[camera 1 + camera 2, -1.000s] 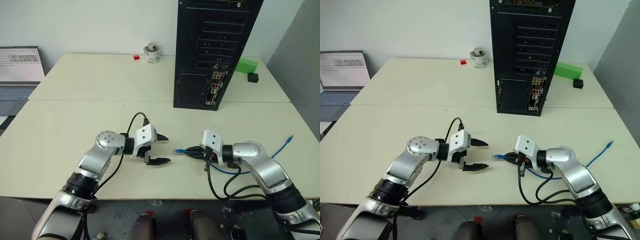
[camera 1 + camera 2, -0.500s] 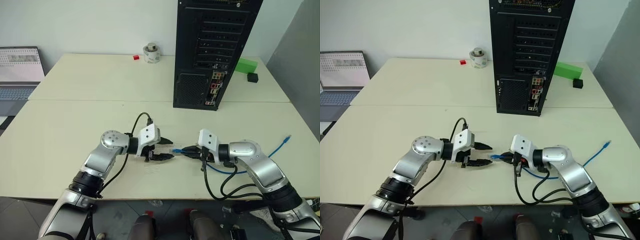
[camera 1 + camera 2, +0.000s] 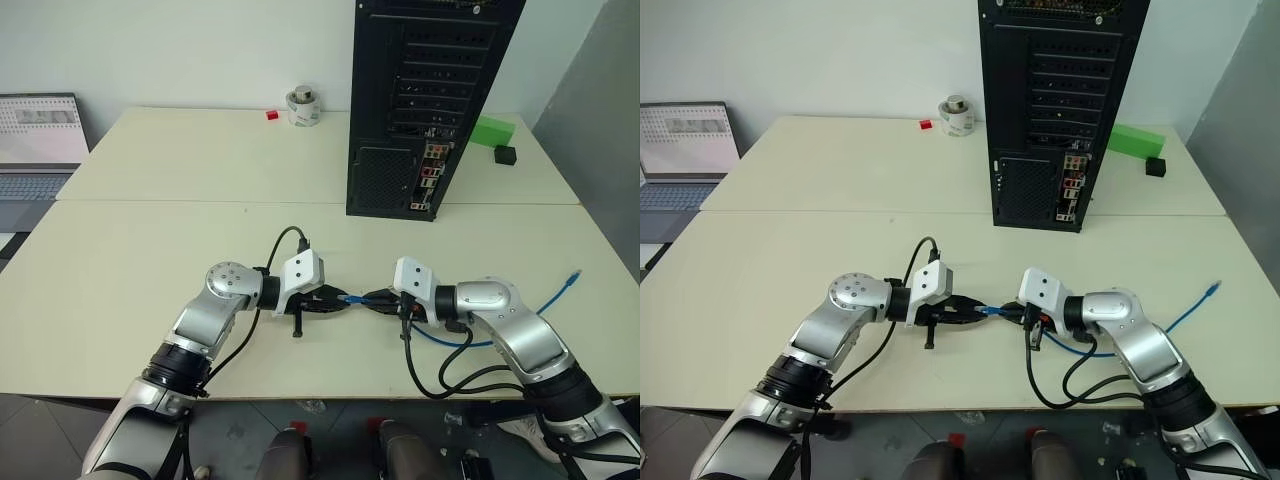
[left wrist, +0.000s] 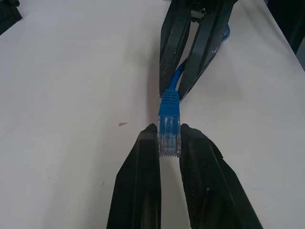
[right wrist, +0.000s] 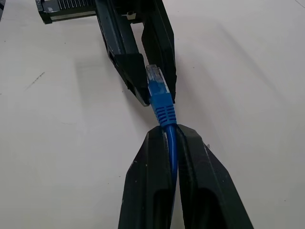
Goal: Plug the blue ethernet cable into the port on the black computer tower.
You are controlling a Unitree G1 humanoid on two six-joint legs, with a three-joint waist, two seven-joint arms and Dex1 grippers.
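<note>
The blue ethernet cable (image 3: 470, 342) loops over the table's front right, and its far plug (image 3: 575, 273) lies loose near the right edge. My right gripper (image 5: 171, 138) is shut on the cord just behind the near plug (image 5: 157, 86). My left gripper (image 4: 169, 140) faces it from the left and is shut on that clear plug (image 4: 169, 138). The two grippers meet tip to tip (image 3: 345, 299) low over the table's front middle. The black computer tower (image 3: 425, 90) stands upright at the back, its rear face toward me. The port (image 3: 432, 165) sits in the coloured connector strip low on that face.
A laptop (image 3: 40, 140) is at the far left. A tape roll (image 3: 303, 106) and a small red block (image 3: 271, 114) sit at the back. A green block (image 3: 492, 130) and a small black box (image 3: 505, 154) lie right of the tower. Black robot cables (image 3: 450, 375) hang off the front edge.
My left gripper moved right to the plug held out by the right gripper and went from wide open to shut on it. The right gripper edged slightly left, still shut on the cord.
</note>
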